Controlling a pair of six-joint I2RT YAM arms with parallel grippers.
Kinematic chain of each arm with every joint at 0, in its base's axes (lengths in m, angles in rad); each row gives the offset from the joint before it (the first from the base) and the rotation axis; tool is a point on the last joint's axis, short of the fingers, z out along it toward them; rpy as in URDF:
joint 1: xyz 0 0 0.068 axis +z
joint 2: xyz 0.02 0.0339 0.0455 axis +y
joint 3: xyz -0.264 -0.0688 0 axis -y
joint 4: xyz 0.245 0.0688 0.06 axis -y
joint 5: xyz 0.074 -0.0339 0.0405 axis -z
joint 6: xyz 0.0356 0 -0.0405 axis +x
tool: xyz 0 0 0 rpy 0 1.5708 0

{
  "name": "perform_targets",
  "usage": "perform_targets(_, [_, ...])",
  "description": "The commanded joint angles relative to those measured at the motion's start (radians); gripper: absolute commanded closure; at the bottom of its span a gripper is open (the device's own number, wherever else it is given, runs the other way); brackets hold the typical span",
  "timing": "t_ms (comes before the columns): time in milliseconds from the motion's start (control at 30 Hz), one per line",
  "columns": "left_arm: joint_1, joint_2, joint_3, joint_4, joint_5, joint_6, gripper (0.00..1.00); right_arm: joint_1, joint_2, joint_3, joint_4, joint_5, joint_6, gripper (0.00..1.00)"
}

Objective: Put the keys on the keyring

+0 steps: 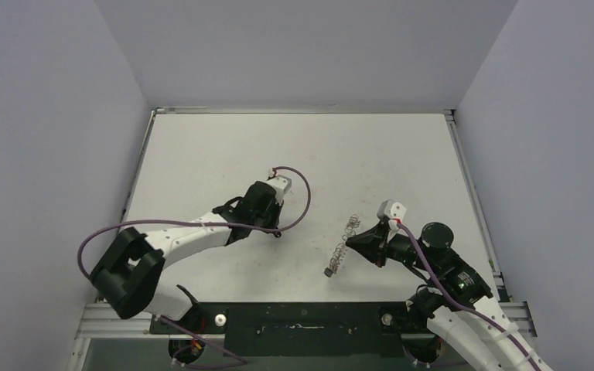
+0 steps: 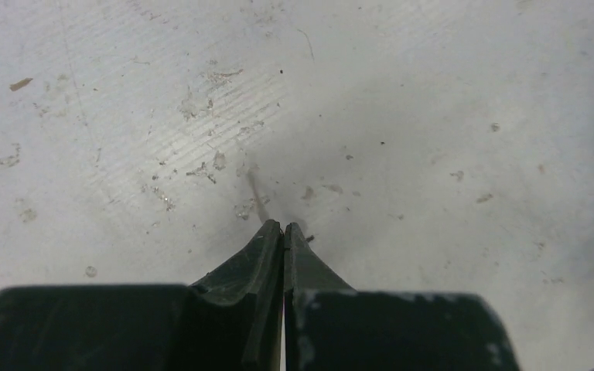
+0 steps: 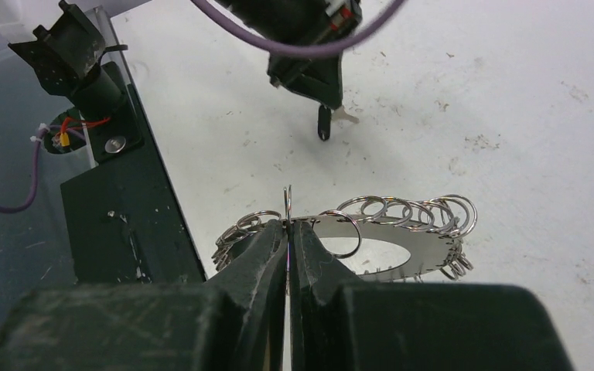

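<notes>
Keyring [image 3: 402, 230] is pinched at its rim by the right claw [image 3: 288, 226], whose fingers are closed tight on it. It is a flat silvery ring with a hollow centre, hung all round with small loops. It sits right of the middle of the desk [image 1: 317, 154], edge-on to the top view. Whether it touches the desk I cannot tell.

One black-headed key [image 3: 323, 125] is right at the tip of the left claw [image 3: 326, 89], its silver blade poking out sideways, well apart from the keyring. The left claw is fully closed. Its own wrist view shows the fingertips [image 2: 267, 239] meeting with nothing visible between them, so I cannot tell whether the key is gripped or only pressed on.

In the top view a small dark thing [image 1: 329, 272] sits at the ring's near end. It may be the second key, but it is too small to say.

As I judge it, the task is at an early stage, with no key plainly threaded. What remains is to carry this key across, slip it onto a loop, and then account for the other one.
</notes>
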Motion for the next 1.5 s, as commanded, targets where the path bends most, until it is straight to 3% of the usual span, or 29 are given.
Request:
perform_targets(0, [-0.021, -0.21, -0.048, -0.048, 0.047, -0.037, 1.0, 0.004, 0.035, -0.028, 0.152, -0.037, 0.054, 1.0])
perform_targets(167, [-0.034, -0.359, -0.104, -0.072, 0.092, -0.01, 1.0, 0.009, 0.08, -0.059, 0.21, -0.055, 0.069, 1.0])
perform_targets(600, [-0.046, -0.576, -0.125, -0.035, 0.429, 0.069, 1.0, 0.057, 0.244, -0.086, 0.384, -0.122, 0.054, 1.0])
perform_targets(967, [-0.094, -0.586, -0.119, 0.066, 0.664, 0.051, 1.0, 0.217, 0.316, -0.085, 0.432, -0.09, -0.029, 1.0])
perform_targets(1300, [-0.119, -0.578, -0.126, 0.16, 0.814, 0.018, 1.0, 0.239, 0.323, -0.099, 0.472, -0.097, -0.029, 1.0])
perform_targets(1467, [-0.142, -0.563, -0.129, 0.207, 0.817, -0.001, 1.0, 0.249, 0.329, -0.1, 0.496, -0.099, -0.018, 1.0])
